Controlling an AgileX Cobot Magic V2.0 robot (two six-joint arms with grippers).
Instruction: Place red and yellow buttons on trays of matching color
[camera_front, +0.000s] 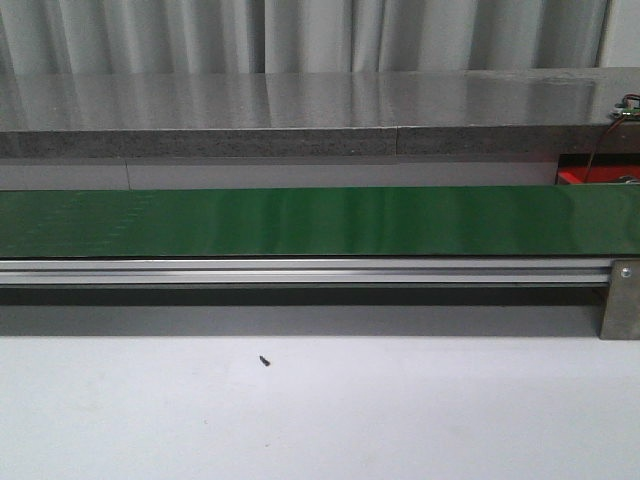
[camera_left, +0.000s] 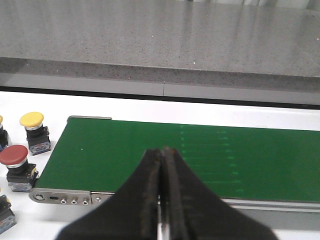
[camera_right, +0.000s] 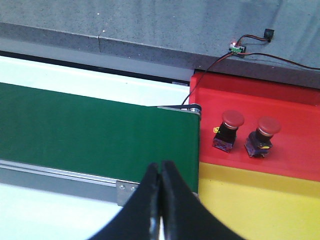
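While two red buttons (camera_right: 229, 131) sit on the red tray (camera_right: 295, 97) (yellow tray (camera_right: 260, 200) bare), we see several unsorted, both grippers (camera_left: 163, 155) (camera_right: 161, 167) clenched empty.

two buttons (camera_right: 226, 131) in tray (camera_right: 295, 150)

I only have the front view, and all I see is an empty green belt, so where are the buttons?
Observer: The left wrist view shows a yellow button and a red button standing on the white surface off one end of the green belt.
Operator: Anything sorted yet?
Observer: Yes, two red buttons stand upright on the red tray, at the belt's other end.
Operator: And the yellow tray?
Observer: The part of the yellow tray in view is bare.
Operator: Are the grippers holding anything?
Observer: No, the left gripper and right gripper are both shut and empty.
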